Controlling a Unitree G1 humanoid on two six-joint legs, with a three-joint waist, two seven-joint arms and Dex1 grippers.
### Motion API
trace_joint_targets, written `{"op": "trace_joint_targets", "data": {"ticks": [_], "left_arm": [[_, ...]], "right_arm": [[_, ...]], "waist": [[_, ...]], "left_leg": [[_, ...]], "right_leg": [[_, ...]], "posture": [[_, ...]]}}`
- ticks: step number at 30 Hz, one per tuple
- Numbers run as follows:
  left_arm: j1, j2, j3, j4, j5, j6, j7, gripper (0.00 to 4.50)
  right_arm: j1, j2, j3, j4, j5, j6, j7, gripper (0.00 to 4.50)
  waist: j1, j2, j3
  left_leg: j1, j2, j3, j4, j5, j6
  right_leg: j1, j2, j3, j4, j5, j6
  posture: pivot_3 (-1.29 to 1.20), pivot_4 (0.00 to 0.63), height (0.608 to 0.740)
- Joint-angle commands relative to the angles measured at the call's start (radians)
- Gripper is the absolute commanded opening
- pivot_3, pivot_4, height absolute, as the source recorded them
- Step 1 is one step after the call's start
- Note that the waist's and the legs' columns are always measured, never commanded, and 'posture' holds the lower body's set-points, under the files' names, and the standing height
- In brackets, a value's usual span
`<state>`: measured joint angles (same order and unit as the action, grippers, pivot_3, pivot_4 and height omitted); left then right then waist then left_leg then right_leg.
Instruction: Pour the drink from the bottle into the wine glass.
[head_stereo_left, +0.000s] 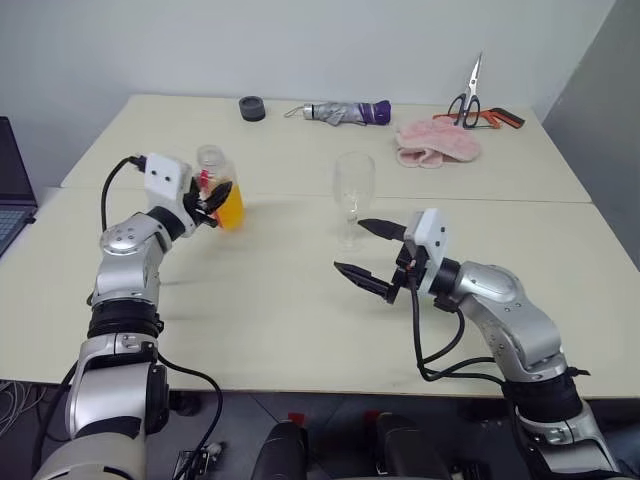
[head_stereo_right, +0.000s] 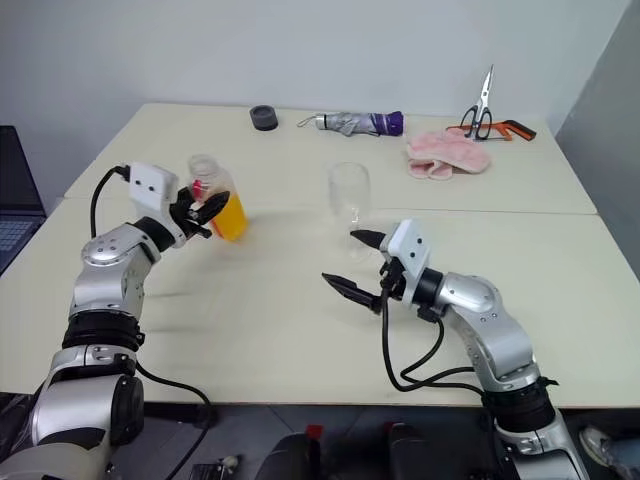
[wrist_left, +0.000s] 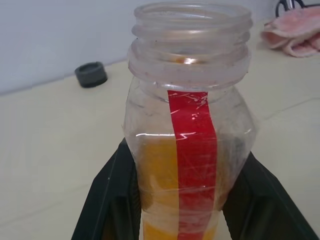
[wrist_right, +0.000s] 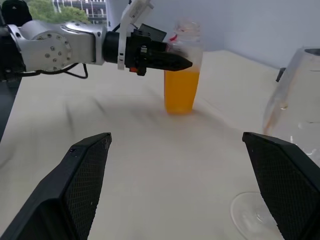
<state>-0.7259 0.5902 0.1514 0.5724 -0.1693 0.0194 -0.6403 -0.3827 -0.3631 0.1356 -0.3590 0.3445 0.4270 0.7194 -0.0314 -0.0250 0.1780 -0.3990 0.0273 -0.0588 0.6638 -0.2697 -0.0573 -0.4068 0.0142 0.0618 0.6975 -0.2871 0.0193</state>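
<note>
The bottle (head_stereo_left: 222, 196) stands on the left part of the table (head_stereo_left: 300, 330), upright and without its cap, about half filled with the orange drink (head_stereo_left: 231, 213). The wine glass (head_stereo_left: 353, 192) stands near the middle of the table, to the right of the bottle and well apart from it. It looks empty.

The step in hand, as I judge it, is to carry the bottle to the glass. To do it well, the bottle should stay upright on the way, because the mouth is open and the drink can spill. It should then come with its mouth just above the rim of the glass and tilt slowly. The glass is tall on a thin stem, so a touch from the bottle or an arm could knock it over.

The left gripper (head_stereo_left: 214, 200) is clenched on the bottle, one black finger on each side of its body, below the neck. The right gripper (head_stereo_left: 370, 252) is released, its fingers spread wide. It hangs just beside the glass, on the near side, and holds nothing. It could close on the stem to keep the glass steady during the pouring.
</note>
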Motion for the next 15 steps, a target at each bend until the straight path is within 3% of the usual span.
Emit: {"op": "trace_joint_targets", "data": {"ticks": [1,7,15], "left_arm": [[-0.007,0.001,-0.034,-0.167,0.033,0.004,0.020,1.68],[-0.065,-0.027,-0.119,-0.265,0.099,0.016,0.031,1.68],[-0.197,-0.044,-0.212,-0.161,0.213,-0.117,0.038,1.67]], "right_arm": [[0.007,-0.015,-0.050,-0.075,0.018,0.005,-0.035,4.50],[0.015,-0.007,-0.084,-0.073,0.003,-0.009,-0.101,4.50],[-0.020,0.034,-0.091,-0.002,-0.046,-0.073,-0.174,4.50]], "waist": [[0.000,0.000,0.000],[0.000,0.000,0.000],[-0.001,0.000,0.000]], "left_leg": [[0.000,0.000,0.000,0.000,0.000,0.000],[0.000,-0.001,0.001,0.000,0.000,0.000],[0.000,-0.002,0.002,0.000,0.000,0.000]], "right_leg": [[0.000,0.000,0.000,0.000,0.000,0.000],[0.000,0.001,0.000,0.000,0.000,0.000],[0.000,0.002,0.001,0.000,0.000,0.000]], "posture": [[0.00,0.150,0.740],[0.00,0.150,0.740],[0.00,0.150,0.740]]}}
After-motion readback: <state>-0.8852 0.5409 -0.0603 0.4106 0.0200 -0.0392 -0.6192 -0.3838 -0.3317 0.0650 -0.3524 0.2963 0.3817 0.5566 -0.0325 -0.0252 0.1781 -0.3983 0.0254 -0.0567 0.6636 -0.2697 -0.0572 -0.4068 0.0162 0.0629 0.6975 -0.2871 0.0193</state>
